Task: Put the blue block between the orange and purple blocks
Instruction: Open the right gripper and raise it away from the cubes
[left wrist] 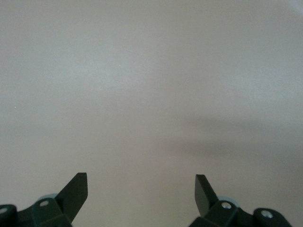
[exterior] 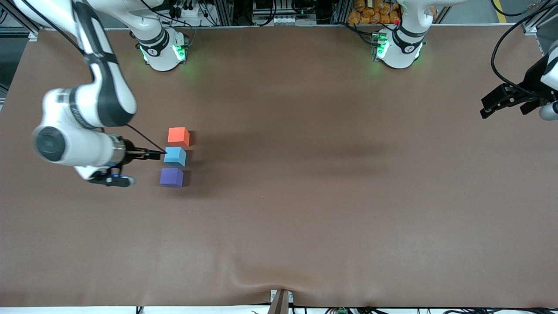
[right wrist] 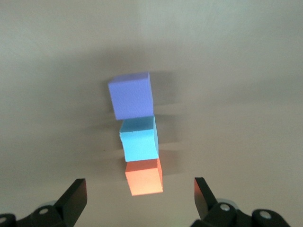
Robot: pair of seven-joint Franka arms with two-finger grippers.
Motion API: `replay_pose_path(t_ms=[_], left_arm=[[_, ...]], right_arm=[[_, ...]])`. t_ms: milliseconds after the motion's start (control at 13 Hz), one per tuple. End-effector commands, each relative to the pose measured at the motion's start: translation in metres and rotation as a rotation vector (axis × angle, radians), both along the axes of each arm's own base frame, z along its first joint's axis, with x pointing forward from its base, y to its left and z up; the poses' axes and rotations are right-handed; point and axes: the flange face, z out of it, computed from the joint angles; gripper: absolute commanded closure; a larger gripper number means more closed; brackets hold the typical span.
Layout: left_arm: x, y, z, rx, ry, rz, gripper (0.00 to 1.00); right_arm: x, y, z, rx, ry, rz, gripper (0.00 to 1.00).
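The sky-blue block sits on the brown table between the orange block, which is farther from the front camera, and the purple block, which is nearer. The three form a tight row. My right gripper is open and empty, raised over the table beside the row toward the right arm's end. In the right wrist view the gripper frames the row below it: orange block, blue block, purple block. My left gripper waits open at the left arm's end of the table; its wrist view shows only bare table.
The brown table cover has a small crease at its front edge. The two arm bases stand along the table's edge farthest from the front camera. A black cable runs from the right arm's wrist toward the blue block.
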Motion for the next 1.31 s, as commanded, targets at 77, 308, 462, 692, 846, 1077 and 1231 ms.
replay_pose_path(t_ms=[77,308,462,692,846,1077,1231], left_arm=[[0.001,-0.002,0.006,-0.01,0.003,-0.014,0.0],[0.0,-0.007,0.007,-0.008,0.001,-0.024,0.0],[-0.005,-0.012,0.01,-0.006,0.015,-0.032,0.0],[-0.013,-0.023,0.012,-0.003,0.039,-0.053,0.0],[-0.018,-0.022,0.015,-0.003,0.053,-0.051,0.0],[-0.018,-0.021,0.018,-0.003,0.053,-0.048,0.0],[-0.021,-0.023,0.016,-0.002,0.074,-0.052,0.0]], right_arm=[[0.025,-0.034,0.109,-0.002,-0.01,-0.017,0.0],[0.017,-0.064,0.176,-0.008,-0.062,-0.055,0.0],[-0.003,-0.069,0.22,0.019,-0.091,-0.028,0.0],[-0.041,-0.078,0.263,-0.011,-0.123,0.058,0.0],[-0.068,-0.081,0.273,-0.047,-0.118,0.041,0.0],[-0.09,-0.09,0.279,-0.053,-0.162,0.022,0.0],[-0.105,-0.087,0.268,-0.054,-0.22,0.027,0.0]])
